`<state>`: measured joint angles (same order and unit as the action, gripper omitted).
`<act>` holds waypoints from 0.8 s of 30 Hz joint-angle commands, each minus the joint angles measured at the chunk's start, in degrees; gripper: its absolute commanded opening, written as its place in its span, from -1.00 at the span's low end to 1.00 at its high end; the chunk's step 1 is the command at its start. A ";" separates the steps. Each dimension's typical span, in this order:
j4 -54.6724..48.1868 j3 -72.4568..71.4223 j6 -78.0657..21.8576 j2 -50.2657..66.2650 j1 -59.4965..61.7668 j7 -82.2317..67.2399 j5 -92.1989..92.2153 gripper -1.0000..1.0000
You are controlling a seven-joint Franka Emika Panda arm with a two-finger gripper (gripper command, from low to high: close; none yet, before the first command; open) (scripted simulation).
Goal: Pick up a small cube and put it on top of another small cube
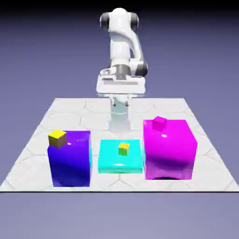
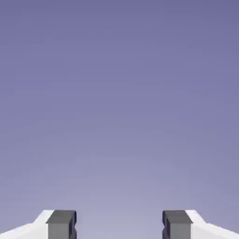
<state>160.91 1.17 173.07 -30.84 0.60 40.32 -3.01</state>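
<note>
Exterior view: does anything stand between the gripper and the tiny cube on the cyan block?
Nothing visible does. The tiny cube sits uncovered on the low cyan block; the taller blue block and magenta block flank it, apart. The open gripper faces only backdrop.

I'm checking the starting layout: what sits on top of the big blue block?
A tiny yellow cube rests on the big glossy blue block, at the top's corner toward the exterior view's left. Nothing else shows there. Whatever lies under or behind the block is hidden.
</note>
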 commanded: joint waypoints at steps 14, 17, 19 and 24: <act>-6.01 21.03 -11.35 22.96 23.92 -18.74 -23.25 0.00; -4.79 20.90 -12.78 25.11 24.08 -23.34 -30.73 0.00; -3.98 20.82 -13.73 26.53 24.19 -26.40 -35.71 0.00; -1.96 20.60 -16.12 30.10 24.46 -34.05 -48.17 0.00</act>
<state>158.96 21.77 156.95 -0.74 25.03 6.28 -51.17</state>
